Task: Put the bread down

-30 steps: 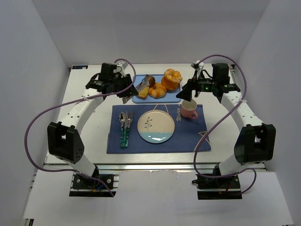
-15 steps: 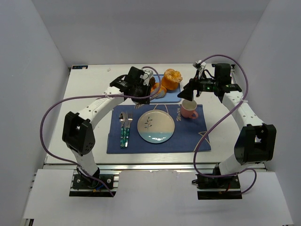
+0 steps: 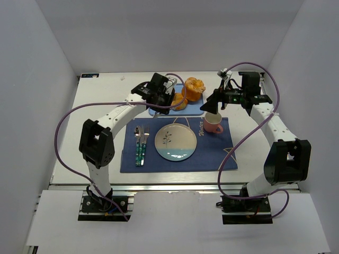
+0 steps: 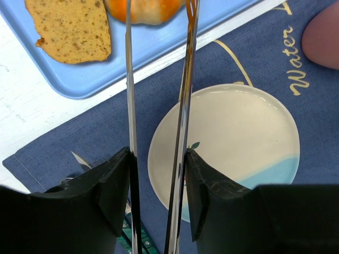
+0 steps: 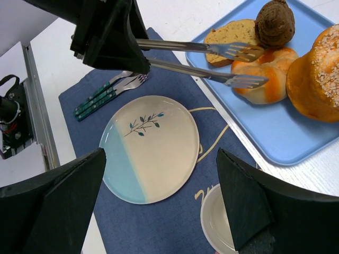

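Currently left gripper (image 4: 157, 174) clamps tongs (image 5: 196, 73) — tips ahead loosely flank the bread (image 5: 283, 66) — glossy roll may slip out.

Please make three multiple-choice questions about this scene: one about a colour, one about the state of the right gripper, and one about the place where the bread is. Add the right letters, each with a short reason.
1. What colour is the cup on the outside?
A) green B) pink C) black

2. How is the right gripper?
A) open, holding nothing B) shut on the cup C) not in view

3. Where does the bread lie?
A) in the cup B) in the right gripper C) on the blue tray

Answers:
1 B: the top view shows its wall pink.
2 A: in the right wrist view its fingers stand wide apart, with nothing between them.
3 C: it rests on the tray, at the tips of the tongs that the left gripper holds.
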Robot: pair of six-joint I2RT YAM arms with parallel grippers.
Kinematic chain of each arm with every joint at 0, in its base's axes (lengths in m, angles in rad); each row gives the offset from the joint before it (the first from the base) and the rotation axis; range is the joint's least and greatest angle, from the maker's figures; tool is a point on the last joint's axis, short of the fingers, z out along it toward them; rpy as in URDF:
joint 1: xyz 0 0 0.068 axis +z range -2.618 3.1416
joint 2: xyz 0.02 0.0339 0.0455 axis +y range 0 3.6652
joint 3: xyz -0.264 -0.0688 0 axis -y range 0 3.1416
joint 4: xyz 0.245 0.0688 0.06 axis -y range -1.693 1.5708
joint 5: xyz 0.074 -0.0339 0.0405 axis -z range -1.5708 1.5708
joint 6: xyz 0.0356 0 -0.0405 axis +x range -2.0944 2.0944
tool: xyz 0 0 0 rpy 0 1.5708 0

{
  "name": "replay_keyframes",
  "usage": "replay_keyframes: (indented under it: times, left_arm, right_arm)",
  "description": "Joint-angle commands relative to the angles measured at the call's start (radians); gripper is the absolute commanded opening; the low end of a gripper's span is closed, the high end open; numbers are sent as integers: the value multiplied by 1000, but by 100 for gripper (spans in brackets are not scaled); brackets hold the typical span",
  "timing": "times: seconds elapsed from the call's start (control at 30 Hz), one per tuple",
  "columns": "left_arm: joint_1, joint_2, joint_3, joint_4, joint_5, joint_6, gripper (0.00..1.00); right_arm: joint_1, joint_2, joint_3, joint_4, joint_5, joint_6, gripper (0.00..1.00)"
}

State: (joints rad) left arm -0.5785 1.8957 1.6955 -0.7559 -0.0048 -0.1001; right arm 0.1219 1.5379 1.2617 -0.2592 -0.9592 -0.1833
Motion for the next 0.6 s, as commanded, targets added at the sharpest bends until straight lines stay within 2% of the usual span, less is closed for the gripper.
replay_keyframes:
  times: [0.0,0.43,0.57]
  left_arm:
    - [-9,-9,44,16,-6,20,54]
    - [-9,34,55,7,3,37,57]
    - [-9,43,67,3,45,42,57]
  right_arm:
    - [-8,-15,-1,25,-33,8,89]
    - [-13,-9,-7,25,-39,16,89]
    - [-13,-9,-10,24,-42,19,89]
